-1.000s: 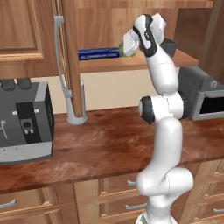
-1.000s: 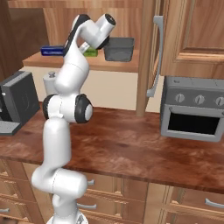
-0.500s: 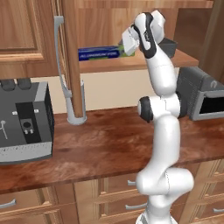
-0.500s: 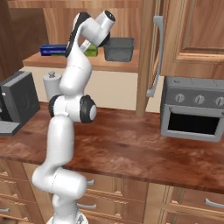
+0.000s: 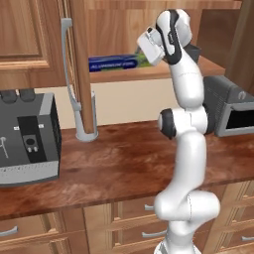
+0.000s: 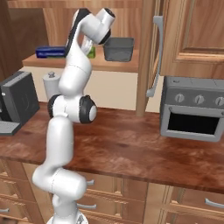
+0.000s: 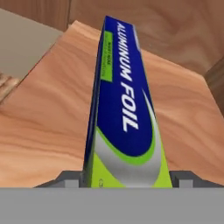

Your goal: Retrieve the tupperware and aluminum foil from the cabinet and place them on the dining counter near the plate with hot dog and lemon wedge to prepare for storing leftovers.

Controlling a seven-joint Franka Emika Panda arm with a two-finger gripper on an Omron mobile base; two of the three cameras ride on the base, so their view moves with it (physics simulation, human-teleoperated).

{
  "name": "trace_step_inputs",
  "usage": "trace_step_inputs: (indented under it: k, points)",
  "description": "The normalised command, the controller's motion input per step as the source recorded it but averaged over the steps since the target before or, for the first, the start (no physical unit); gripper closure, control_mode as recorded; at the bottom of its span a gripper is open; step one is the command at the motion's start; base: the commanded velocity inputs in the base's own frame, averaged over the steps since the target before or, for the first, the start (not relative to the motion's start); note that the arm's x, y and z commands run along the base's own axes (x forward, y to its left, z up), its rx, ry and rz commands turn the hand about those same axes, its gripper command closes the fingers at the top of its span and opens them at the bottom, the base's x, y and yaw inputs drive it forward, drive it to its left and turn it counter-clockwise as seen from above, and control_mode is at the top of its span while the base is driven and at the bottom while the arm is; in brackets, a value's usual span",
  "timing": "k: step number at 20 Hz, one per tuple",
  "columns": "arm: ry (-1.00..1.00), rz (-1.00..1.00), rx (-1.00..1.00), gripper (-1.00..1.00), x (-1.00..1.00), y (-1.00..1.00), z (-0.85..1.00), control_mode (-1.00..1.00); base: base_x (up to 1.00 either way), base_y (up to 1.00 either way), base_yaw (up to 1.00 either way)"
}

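The aluminum foil (image 7: pixel 124 118) is held just above the cabinet (image 6: pixel 127 64) shelf, centre of your hand view, lime end between the tool (image 7: pixel 124 181) fingers. They clamp it. Pull hastily and it may slip, nudging the tupperware (image 6: pixel 118 48).

The aluminum foil (image 7: pixel 124 118) box is held lengthwise just above the plank shelf (image 7: pixel 43 122) of the cabinet, running from the lower edge of the view toward the top. Its blue face carries white lettering reading ALUMINUM FOIL; a small lime-green label sits near the far end, and the near end is lime-green with a grey-white curved band. The tool (image 7: pixel 125 180) has one grey fingertip (image 7: pixel 70 179) on each side of the near end, holding the box. A wooden back panel (image 7: pixel 175 30) stands behind the shelf.
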Motion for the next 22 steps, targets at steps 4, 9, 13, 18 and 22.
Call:
trace_step_inputs:
  k: [4, 9, 13, 18, 22]
  points:
    - [-0.22, 0.0, 0.0, 1.0, -0.95, 0.47, -0.87, -1.0, 0.0, 0.0, 0.0]
    - [-0.29, -0.01, 0.05, 1.0, -0.99, 0.33, -0.74, -1.0, 0.0, 0.0, 0.0]
    - [-0.27, -0.06, 0.06, 1.0, -1.0, 0.13, -0.22, -1.0, 0.0, 0.0, 0.0]
    - [-0.24, -0.11, 0.04, 1.0, -1.0, 0.0, 0.12, -1.0, 0.0, 0.0, 0.0]
    - [-0.09, -0.05, 0.01, 1.0, -1.0, 0.0, 0.08, -1.0, 0.0, 0.0, 0.0]
